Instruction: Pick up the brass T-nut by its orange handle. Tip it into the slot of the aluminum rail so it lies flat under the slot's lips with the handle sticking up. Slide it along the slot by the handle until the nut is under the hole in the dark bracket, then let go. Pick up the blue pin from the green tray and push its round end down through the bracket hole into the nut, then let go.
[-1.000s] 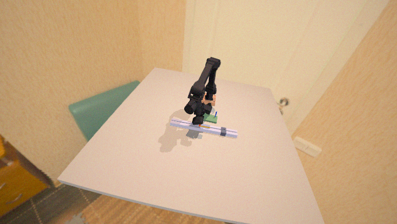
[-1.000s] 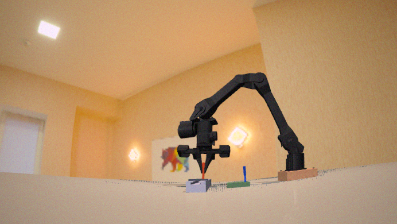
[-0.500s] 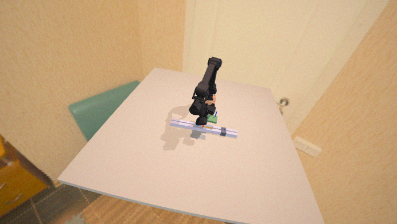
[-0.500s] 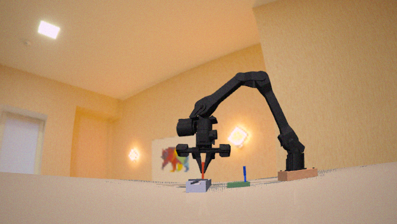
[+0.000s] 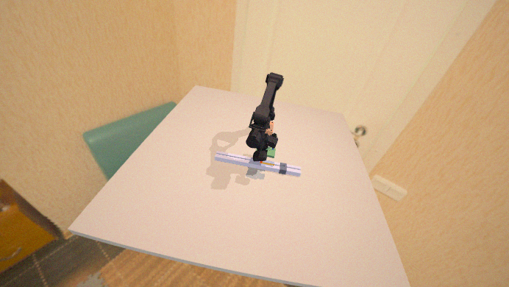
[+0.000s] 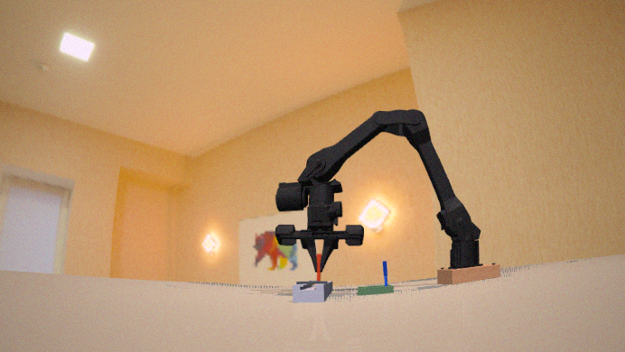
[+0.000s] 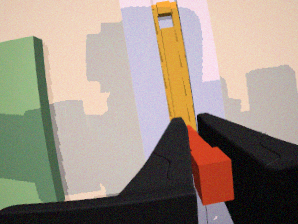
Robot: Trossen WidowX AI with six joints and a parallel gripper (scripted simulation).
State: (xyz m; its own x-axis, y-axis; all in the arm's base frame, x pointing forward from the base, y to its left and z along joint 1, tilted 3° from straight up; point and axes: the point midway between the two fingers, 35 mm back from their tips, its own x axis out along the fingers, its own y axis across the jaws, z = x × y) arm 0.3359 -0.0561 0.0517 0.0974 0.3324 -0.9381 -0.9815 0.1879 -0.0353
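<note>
The aluminum rail (image 5: 235, 159) (image 6: 309, 292) (image 7: 137, 75) looks like smooth, pale matt metal, the T-nut (image 7: 175, 65) at twelve o'clock from the matt black fingers flat brassy yellow, and the orange handle (image 6: 319, 268) (image 7: 217, 181) plain, plastic-like and smooth.

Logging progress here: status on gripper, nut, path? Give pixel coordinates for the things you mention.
Black gripper (image 5: 260, 161) (image 6: 319, 270) (image 7: 189, 125) shut on orange handle (image 6: 319, 276) (image 7: 215, 175). Brass T-nut (image 5: 268, 163) (image 7: 176, 70) short of dark bracket (image 5: 282, 168). No obstruction visible between.

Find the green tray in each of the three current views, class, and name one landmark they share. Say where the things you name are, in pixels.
Top: the green tray (image 5: 271, 152) (image 6: 376, 291) (image 7: 19, 75) is near the centre, just above the rail (image 5: 235, 160) (image 6: 309, 294) (image 7: 140, 75), partly hidden.
Exterior: low, right of centre, to the rail's right.
Wrist: at the left edge, cut off, left of the rail.
Shared landmark: the rail.
</note>
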